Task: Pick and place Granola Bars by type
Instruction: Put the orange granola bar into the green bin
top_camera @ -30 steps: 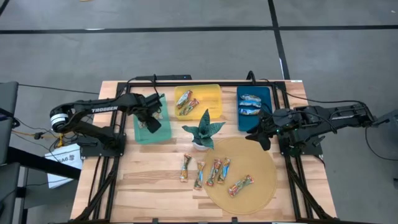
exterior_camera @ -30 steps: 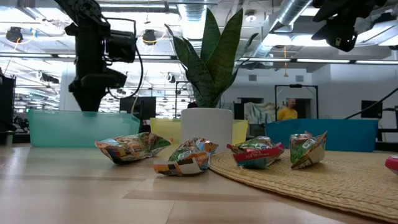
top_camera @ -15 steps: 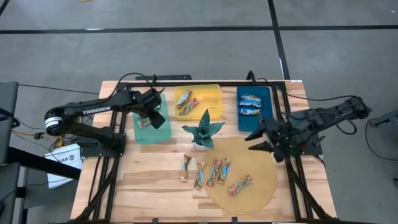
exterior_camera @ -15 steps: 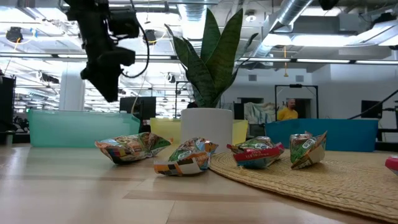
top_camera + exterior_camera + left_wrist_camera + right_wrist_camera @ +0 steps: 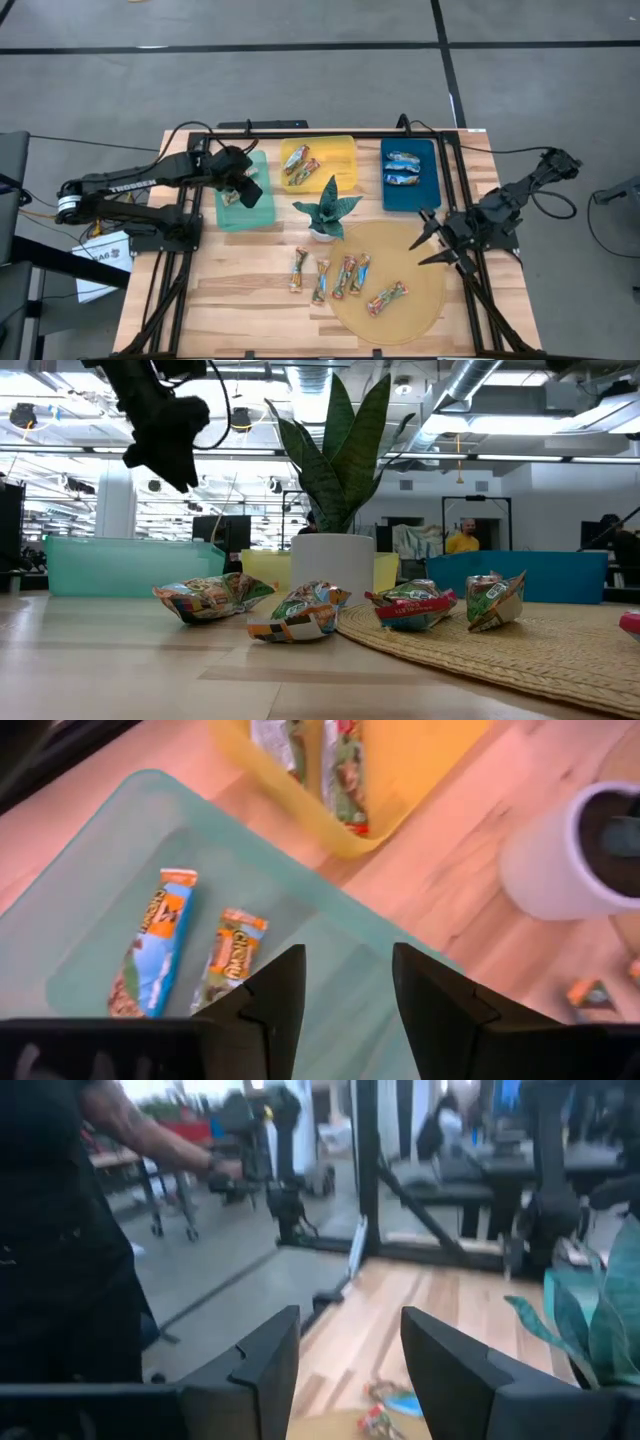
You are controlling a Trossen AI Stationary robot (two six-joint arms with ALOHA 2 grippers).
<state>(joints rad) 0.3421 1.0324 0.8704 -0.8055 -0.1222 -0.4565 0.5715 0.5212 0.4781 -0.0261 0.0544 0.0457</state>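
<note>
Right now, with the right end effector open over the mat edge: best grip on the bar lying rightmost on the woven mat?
Grip the rightmost bar at mid-length, across its narrow width, coming straight down. It lies flat and diagonal on the woven mat, apart from its neighbours, so turn the right end effector so its fingers straddle the long sides; the crimped ends look less secure.

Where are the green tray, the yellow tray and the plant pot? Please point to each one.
green tray [image 5: 90,890]: left wrist view, on its bare floor beside the two bars.
yellow tray [image 5: 338,158]: high view, on its bare right half.
plant pot [image 5: 335,568]: low view, on its white front wall.
</note>
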